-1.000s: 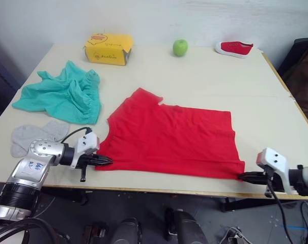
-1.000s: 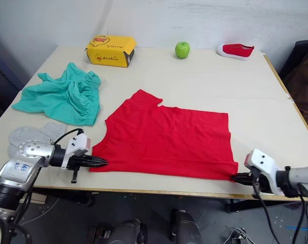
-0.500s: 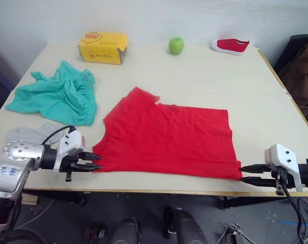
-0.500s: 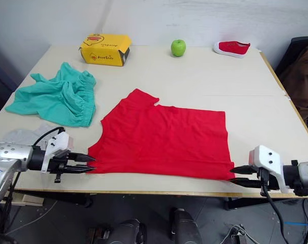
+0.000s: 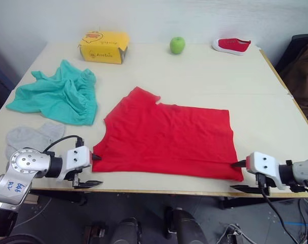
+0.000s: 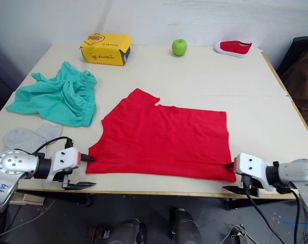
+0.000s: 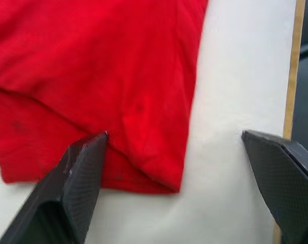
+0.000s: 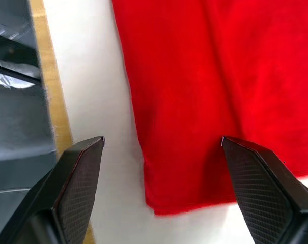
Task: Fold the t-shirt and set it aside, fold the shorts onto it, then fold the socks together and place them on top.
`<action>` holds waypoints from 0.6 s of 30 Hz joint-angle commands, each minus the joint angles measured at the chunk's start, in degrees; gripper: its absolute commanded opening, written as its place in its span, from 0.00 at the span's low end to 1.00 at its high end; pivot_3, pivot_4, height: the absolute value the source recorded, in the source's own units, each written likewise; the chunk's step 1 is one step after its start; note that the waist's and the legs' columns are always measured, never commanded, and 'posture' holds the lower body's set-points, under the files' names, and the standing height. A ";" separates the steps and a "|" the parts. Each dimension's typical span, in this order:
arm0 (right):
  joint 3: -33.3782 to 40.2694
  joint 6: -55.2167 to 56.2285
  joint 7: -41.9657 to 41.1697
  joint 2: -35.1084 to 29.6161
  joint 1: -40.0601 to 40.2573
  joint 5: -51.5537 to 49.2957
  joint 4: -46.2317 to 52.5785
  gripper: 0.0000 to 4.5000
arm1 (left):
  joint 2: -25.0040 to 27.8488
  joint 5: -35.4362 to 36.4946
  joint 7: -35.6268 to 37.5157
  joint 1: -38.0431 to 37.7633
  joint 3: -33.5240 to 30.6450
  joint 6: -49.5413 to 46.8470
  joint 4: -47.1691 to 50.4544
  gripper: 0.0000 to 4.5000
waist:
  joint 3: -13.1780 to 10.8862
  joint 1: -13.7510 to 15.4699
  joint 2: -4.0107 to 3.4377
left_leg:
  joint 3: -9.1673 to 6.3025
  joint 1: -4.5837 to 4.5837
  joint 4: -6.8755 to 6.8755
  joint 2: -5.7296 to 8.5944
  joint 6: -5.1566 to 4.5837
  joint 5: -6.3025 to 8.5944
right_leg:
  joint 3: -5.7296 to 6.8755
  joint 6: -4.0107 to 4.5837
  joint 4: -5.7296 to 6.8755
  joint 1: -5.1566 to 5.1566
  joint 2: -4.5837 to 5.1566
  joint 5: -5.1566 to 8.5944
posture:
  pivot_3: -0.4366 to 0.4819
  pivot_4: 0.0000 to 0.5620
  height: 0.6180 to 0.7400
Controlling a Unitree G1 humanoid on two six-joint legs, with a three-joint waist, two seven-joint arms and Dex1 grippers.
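A pale cream table (image 5: 204, 81) with a wooden front edge stands against a white wall; beyond its right edge a dark chair with brown cloth (image 5: 302, 71) shows; the floor under the front edge is dark. The red t-shirt (image 5: 169, 134) lies spread flat in the middle of the table, toward the front; the teal shorts (image 5: 59, 94) lie crumpled well to its left; the grey socks (image 5: 29, 136) lie just in front of the shorts, near the front-left corner. Along the far side sit a yellow carton (image 5: 104, 47), a green apple (image 5: 177, 44) and a small red shoe (image 5: 231, 46), all well apart from the clothes.

The left gripper (image 5: 95, 170) sits at the shirt's front-left corner, jaws spread wide, one finger over the shirt, the other over the bare table just inside the front edge; the right gripper (image 5: 239, 176) stands likewise, jaws apart, at the front-right corner.

The left wrist view adds that one fingertip (image 7: 85, 162) overlaps the hem while the corner lies between the fingers; the right wrist view shows that corner between its fingers, one fingertip (image 8: 255, 173) over the fabric.
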State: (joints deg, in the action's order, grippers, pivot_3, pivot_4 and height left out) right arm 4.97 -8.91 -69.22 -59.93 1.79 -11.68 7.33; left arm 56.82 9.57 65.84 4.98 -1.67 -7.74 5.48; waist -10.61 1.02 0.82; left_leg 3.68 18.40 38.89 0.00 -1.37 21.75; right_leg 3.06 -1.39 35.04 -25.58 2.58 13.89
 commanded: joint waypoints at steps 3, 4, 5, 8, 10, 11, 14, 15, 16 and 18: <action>-0.84 -1.24 0.56 0.60 -0.29 0.32 -0.11 0.55 | -1.49 -3.36 -2.02 1.90 2.43 2.60 -5.00 0.90 | 0.02 0.18 -0.03 | 0.00 -0.07 0.00 0.00 -0.04 -0.03 | 0.00 0.02 0.01 0.08 0.00 -0.01 | 0.48 0.27 1.00; -0.91 -1.24 0.33 0.49 -0.23 0.38 -0.13 0.47 | -1.84 -3.69 -2.26 2.39 2.82 2.96 -5.70 0.85 | 0.04 0.27 -0.07 | 0.01 -0.09 0.01 0.00 -0.06 -0.04 | 0.00 0.03 0.01 0.11 0.00 -0.02 | 0.48 0.27 1.00; -0.87 -1.21 0.31 0.47 -0.24 0.51 -0.23 0.40 | -2.01 -3.81 -2.17 2.77 3.12 3.22 -6.22 0.79 | 0.07 0.30 -0.12 | 0.02 -0.11 0.02 0.00 -0.08 -0.06 | 0.00 0.03 0.01 0.14 0.00 -0.02 | 0.48 0.27 1.00; -0.69 -0.59 0.13 0.29 -0.27 0.89 -0.71 0.16 | -2.58 -3.18 -1.71 3.51 3.40 3.04 -6.96 0.58 | 0.10 0.48 -0.17 | 0.06 -0.10 0.07 0.00 -0.10 -0.12 | -0.01 0.03 0.01 0.18 0.02 -0.02 | 0.48 0.27 1.00; -0.49 0.27 -0.02 0.17 -0.26 1.08 -1.49 0.00 | -2.94 -3.17 -1.90 3.89 3.62 2.78 -7.42 0.45 | 0.16 0.51 -0.25 | 0.06 -0.10 0.08 0.00 -0.10 -0.13 | -0.01 0.02 0.01 0.18 0.02 -0.02 | 0.48 0.27 1.00; -0.38 0.86 -0.10 0.10 -0.27 1.18 -2.03 0.00 | -3.14 -3.29 -2.06 4.10 3.76 2.65 -7.69 0.38 | 0.17 0.51 -0.27 | 0.06 -0.10 0.07 0.00 -0.09 -0.14 | -0.01 0.02 0.01 0.18 0.02 -0.02 | 0.48 0.27 1.00; -0.02 2.73 -0.44 -0.12 -0.35 1.29 -3.95 0.00 | -3.84 -3.12 -2.16 4.92 4.00 1.88 -8.62 0.18 | 0.17 0.52 -0.28 | 0.06 -0.09 0.07 0.00 -0.09 -0.14 | 0.00 0.00 0.01 0.18 0.02 -0.03 | 0.48 0.27 1.00; 0.04 3.18 -0.58 -0.17 -0.39 1.22 -4.32 0.00 | -3.98 -2.88 -1.97 5.10 3.99 1.62 -8.80 0.11 | 0.17 0.52 -0.28 | 0.06 -0.09 0.07 0.00 -0.09 -0.14 | 0.00 -0.01 0.01 0.18 0.02 -0.04 | 0.48 0.27 1.00; 0.16 3.44 -0.74 -0.26 -0.35 1.04 -4.56 0.00 | -3.98 -2.56 -1.66 5.11 3.91 1.24 -8.74 0.05 | 0.17 0.50 -0.28 | 0.06 -0.08 0.08 0.01 -0.09 -0.14 | 0.00 -0.02 0.01 0.18 0.02 -0.04 | 0.48 0.27 1.00; 0.48 4.09 -1.33 -0.44 -0.32 0.52 -5.03 0.00 | -3.64 -1.54 -0.67 4.74 3.56 0.44 -8.10 0.00 | 0.18 0.47 -0.29 | 0.06 -0.09 0.07 0.00 -0.09 -0.14 | -0.01 -0.03 0.01 0.18 0.03 -0.05 | 0.48 0.27 1.00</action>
State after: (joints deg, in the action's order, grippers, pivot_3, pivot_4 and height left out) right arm 4.69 -4.96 -70.16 -59.40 1.09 -11.50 3.75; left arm 52.74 8.97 65.14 10.71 1.16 -5.58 -1.64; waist -10.43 1.49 0.53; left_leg 3.74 18.31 38.96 0.01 -1.46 21.62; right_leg 3.06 -1.42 35.06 -25.40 2.61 13.83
